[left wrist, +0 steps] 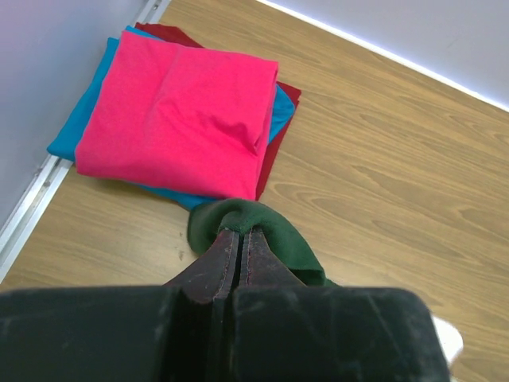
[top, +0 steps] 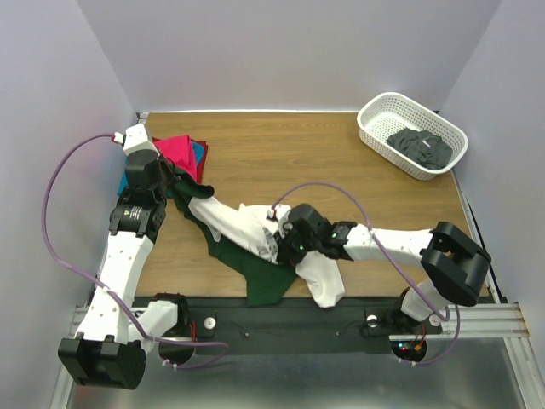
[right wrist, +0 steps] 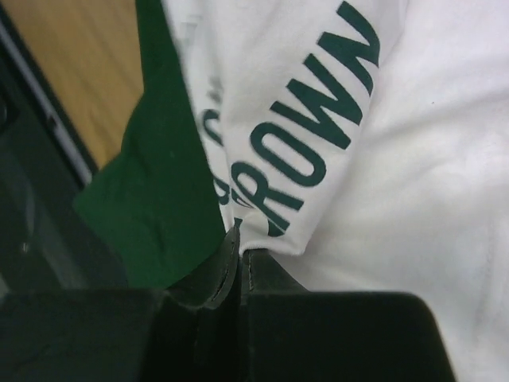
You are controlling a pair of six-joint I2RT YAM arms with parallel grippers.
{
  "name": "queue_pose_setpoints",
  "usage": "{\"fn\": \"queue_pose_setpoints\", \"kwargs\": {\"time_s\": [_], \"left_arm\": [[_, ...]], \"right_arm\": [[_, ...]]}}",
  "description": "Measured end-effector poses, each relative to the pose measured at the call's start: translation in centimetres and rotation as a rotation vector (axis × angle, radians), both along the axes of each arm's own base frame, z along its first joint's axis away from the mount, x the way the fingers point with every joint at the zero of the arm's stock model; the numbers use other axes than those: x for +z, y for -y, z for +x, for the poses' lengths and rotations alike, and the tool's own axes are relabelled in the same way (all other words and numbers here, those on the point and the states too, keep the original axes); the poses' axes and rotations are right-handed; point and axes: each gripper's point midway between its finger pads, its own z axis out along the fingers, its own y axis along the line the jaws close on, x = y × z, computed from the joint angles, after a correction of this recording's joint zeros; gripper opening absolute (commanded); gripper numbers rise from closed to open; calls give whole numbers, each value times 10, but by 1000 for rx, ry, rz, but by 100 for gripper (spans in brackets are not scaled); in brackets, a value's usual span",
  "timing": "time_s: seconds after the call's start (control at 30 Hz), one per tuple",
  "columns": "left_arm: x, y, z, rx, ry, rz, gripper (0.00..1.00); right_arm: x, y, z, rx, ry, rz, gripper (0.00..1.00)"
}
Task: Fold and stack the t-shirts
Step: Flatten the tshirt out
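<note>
You're working over a smooth tabletop (top: 358, 170) of warm brown wood grain, boxed in by pale walls. The largest soft thing on it is the white t-shirt (top: 230, 221), knit cloth with dark green sleeves. It is pulled into a rumpled, rope-like band that runs from the left arm down to the right arm, and its green cloth reaches the black rail (top: 281, 328) at the near edge.

In the far-right corner sits a white plastic lattice basket (top: 372, 128), oval, with a crumpled dark grey cloth (top: 419, 146) inside, well apart from both arms.

In the far-left corner against the wall lies a flat folded stack: a magenta shirt (left wrist: 183, 111) on top, a blue shirt (left wrist: 71, 135) under it, a red shirt (left wrist: 286, 95) at the bottom. From above, your left arm hides part of it.

Your left gripper (left wrist: 237, 243) is clenched on a bunched fold of green sleeve, just beside the stack's near edge. Your right gripper (right wrist: 238, 255) is pinched tight on a crease of the white cloth, right below dark green block letters reading "ROWN".
</note>
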Motion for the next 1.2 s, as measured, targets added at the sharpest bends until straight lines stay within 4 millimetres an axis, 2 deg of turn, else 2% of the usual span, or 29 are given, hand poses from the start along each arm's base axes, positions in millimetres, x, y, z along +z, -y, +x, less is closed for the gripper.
{"fn": "queue_pose_setpoints", "kwargs": {"time_s": [0.03,0.07,0.1,0.13,0.17,0.27,0.37,0.5,0.63,0.73,0.83,0.93,1.13,1.2], "left_arm": [[-2,-2,1,9,-6,3,0],[-3,-4,1,15,-11,4,0],[-5,-6,2,24,-18,6,0],[-7,-9,2,32,-27,7,0],[-9,-10,2,38,-32,8,0],[-11,-16,1,56,-41,11,0],[-11,-23,1,76,-43,17,0],[-13,-27,1,91,-50,20,0],[-15,-25,3,77,-56,14,0],[-16,-23,4,65,-57,9,0],[-19,-21,5,54,-56,5,0],[-22,-18,5,38,-64,-1,0],[-23,-13,5,9,-64,-12,0],[-23,-11,6,3,-64,-15,0]], "right_arm": [[-9,1,-16,34,-26,-24,4],[-20,5,-36,77,-62,-57,14],[-25,7,-44,94,-79,-72,23],[-30,13,-54,113,-99,-93,35],[-32,18,-58,117,-111,-105,58],[-26,32,-62,94,-101,-123,81],[-4,39,-48,15,-22,-102,90],[18,46,-26,-102,75,-87,95],[35,49,13,-242,158,-111,95],[37,53,57,-368,183,-122,94],[25,63,91,-466,174,-141,93],[3,67,112,-518,145,-176,91],[-31,55,118,-508,87,-198,90],[-36,53,116,-504,71,-197,89]]}}
